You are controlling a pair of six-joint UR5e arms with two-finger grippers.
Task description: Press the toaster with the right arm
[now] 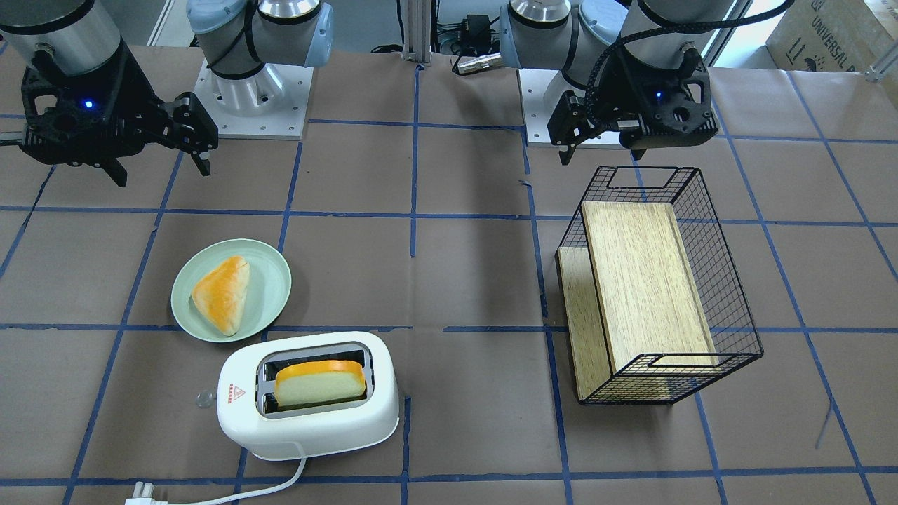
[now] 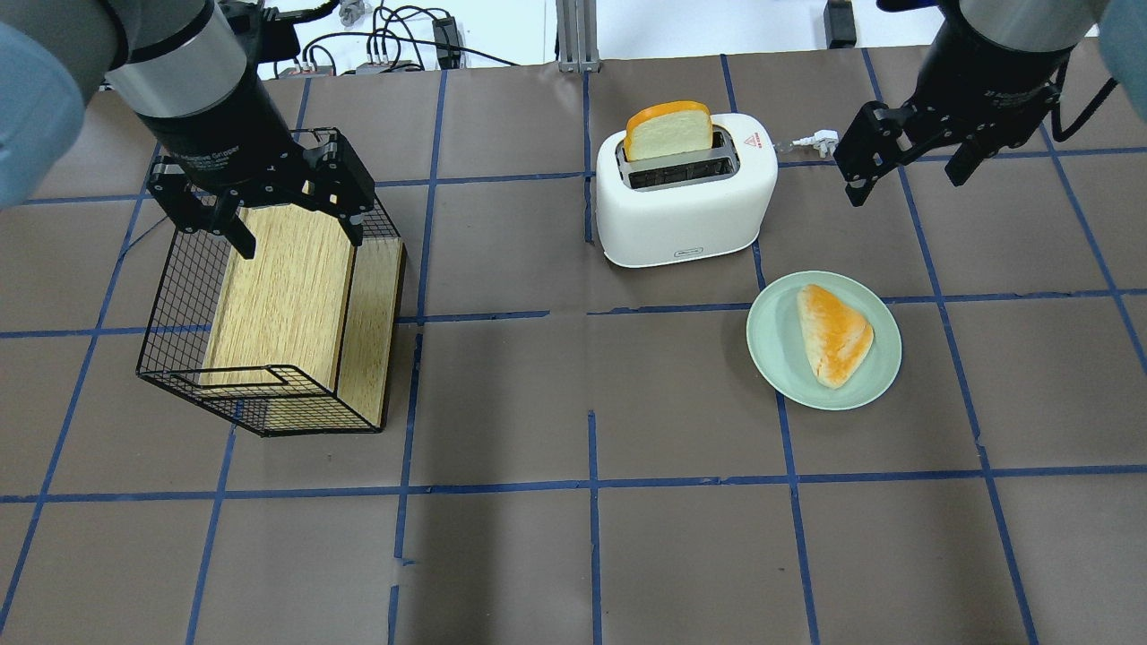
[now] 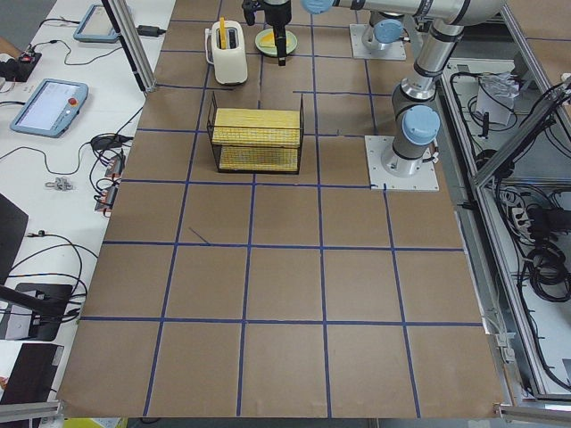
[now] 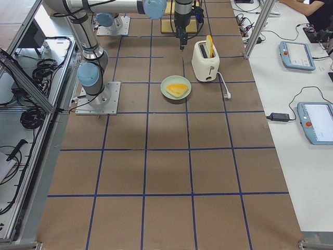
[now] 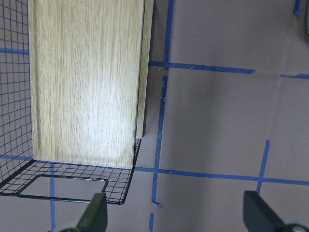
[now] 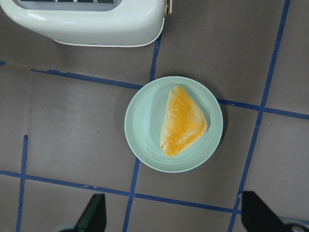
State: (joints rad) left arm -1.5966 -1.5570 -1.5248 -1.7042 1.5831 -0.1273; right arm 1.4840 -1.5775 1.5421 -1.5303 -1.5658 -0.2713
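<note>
The white two-slot toaster [image 1: 309,414] stands on the table with a slice of bread [image 1: 319,382] standing tall out of one slot. It also shows in the overhead view [image 2: 685,206] and at the top of the right wrist view [image 6: 87,21]. Its small clear lever knob [image 1: 204,399] is on the end with the red triangle label. My right gripper [image 1: 161,172] is open and empty. It hovers above the table beside the toaster's lever end [image 2: 905,184], apart from it. My left gripper [image 2: 300,240] is open and empty over the wire basket.
A pale green plate [image 1: 273,280] with a triangular bread piece [image 1: 223,293] lies beside the toaster, under my right gripper [image 6: 174,217]. A tilted black wire basket [image 1: 729,280] holds a wooden board [image 2: 278,287]. The toaster's white cord and plug [image 1: 144,494] trail on the table.
</note>
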